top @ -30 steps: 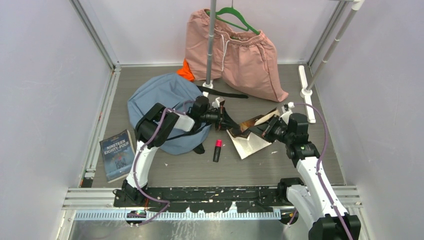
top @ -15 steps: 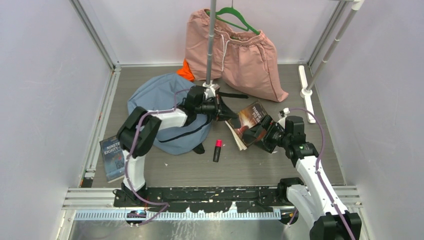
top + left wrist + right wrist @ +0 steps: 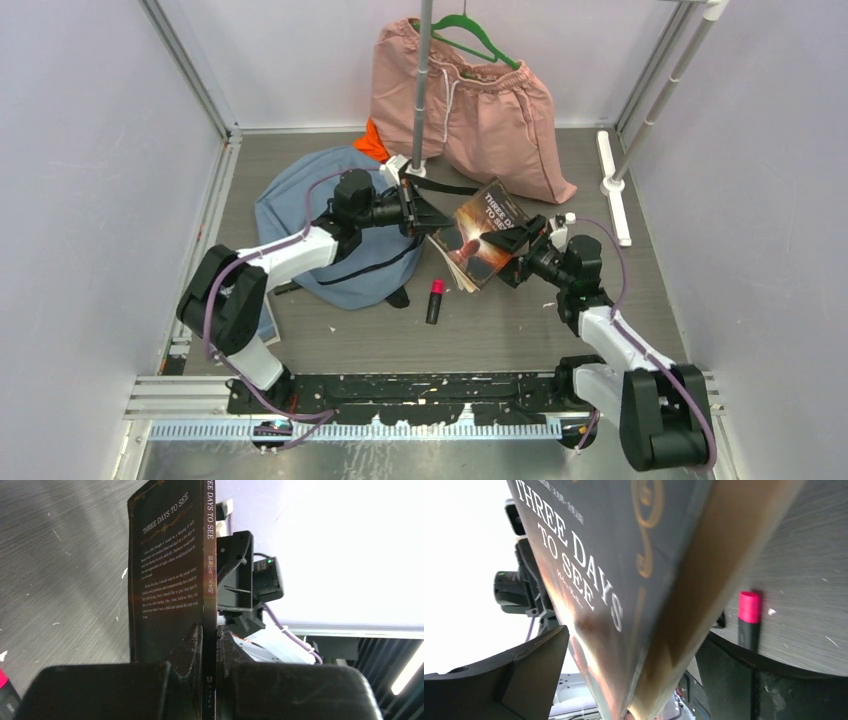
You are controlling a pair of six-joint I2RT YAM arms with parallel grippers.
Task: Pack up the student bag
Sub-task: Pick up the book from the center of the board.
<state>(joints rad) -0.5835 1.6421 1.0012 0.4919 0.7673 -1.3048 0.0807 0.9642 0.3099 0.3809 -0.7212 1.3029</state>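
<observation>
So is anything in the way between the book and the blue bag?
Nothing loose lies between them. The left tool alone grips the book right beside the bag. Only the left arm stretches across the bag; the pink marker lies off to the side.

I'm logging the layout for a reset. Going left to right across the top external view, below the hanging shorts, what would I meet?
student bag → pink-capped marker → Three Days to See book → white bar lying at the foot of the right-hand poles
</observation>
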